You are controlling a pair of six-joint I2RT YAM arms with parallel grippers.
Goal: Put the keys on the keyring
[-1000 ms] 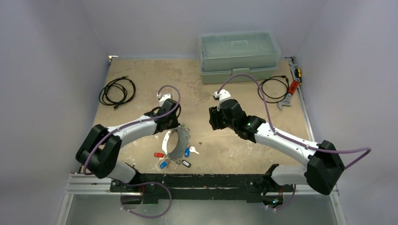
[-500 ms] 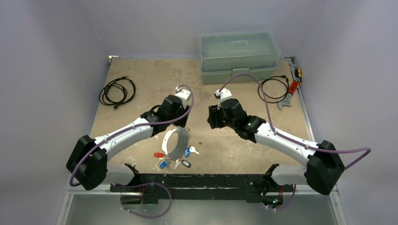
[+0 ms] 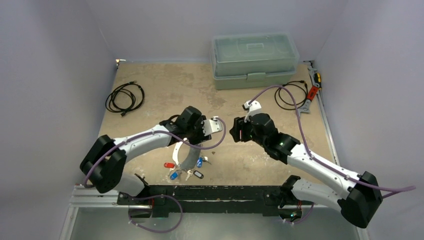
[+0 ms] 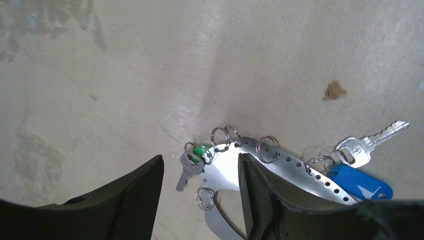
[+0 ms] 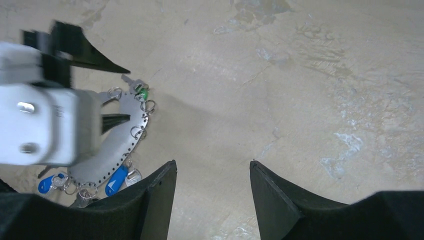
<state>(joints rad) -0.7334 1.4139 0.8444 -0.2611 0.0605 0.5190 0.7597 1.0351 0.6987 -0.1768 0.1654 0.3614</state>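
- Nearest the arm bases, the keys (image 3: 173, 175) sat in a loose bunch around the near end of the keyring (image 3: 187, 156). Red, blue and black tags were just beside the band or touching it, and I couldn't tell which were actually threaded on.
- The keyring lay left of centre with its long axis running roughly near-to-far. A green-headed key (image 4: 200, 150) hung at its far end.
- The left gripper (image 4: 199, 200) was the closer one by a lot. It pointed down over that far end with its jaws apart and the band's tip in the gap. Nothing was clamped, and I couldn't tell if a finger touched the metal.
- The right gripper (image 5: 212, 200) hung well apart on the right, its jaws also spread with only bare table between them. From there the ring lay off to the left and nearer the bases.
- My guess is the left arm takes hold of the ring while the right comes across for a key.
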